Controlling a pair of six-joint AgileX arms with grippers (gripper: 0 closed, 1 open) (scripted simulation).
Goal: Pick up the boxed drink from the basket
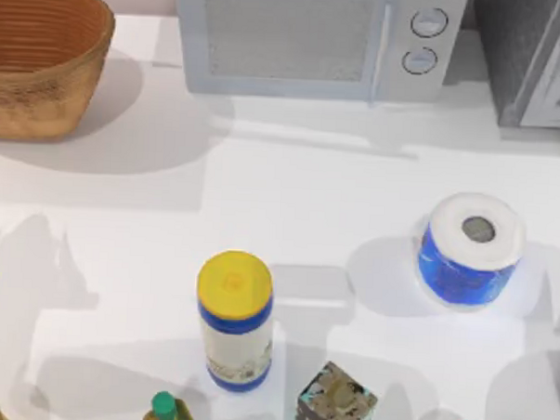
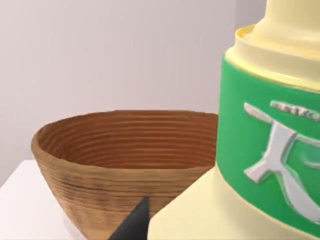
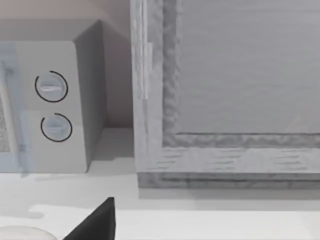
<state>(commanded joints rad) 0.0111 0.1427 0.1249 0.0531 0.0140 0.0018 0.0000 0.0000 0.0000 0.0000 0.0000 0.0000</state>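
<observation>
1. The small pale-yellow drink carton with the green band (image 2: 260, 150) is out of the basket. In the left wrist view it sits right up close, and the basket is behind it.
2. The left gripper (image 2: 137, 225) has its jaws pinching that carton, as far as I can see. One dark tip pokes up just beside the carton's lower edge.
3. The big round tan-brown wicker basket (image 1: 40, 65) sits at the far left corner of the white tabletop (image 1: 290, 192), and I can't see anything in it.
4. The right gripper (image 3: 95, 225) is over on the far right, facing the pale-grey microwave (image 1: 315, 39) and the grey box-like cabinet (image 1: 533, 58). Can't tell whether it's spread or closed.
5. Other stuff on the tabletop:
   - a yellow-lidded blue-and-white canister (image 1: 235, 320), near the middle
   - a grey-teal patterned box (image 1: 337, 398), just to the right of the canister
   - a blue-wrapped white paper roll (image 1: 471, 248), further right
</observation>
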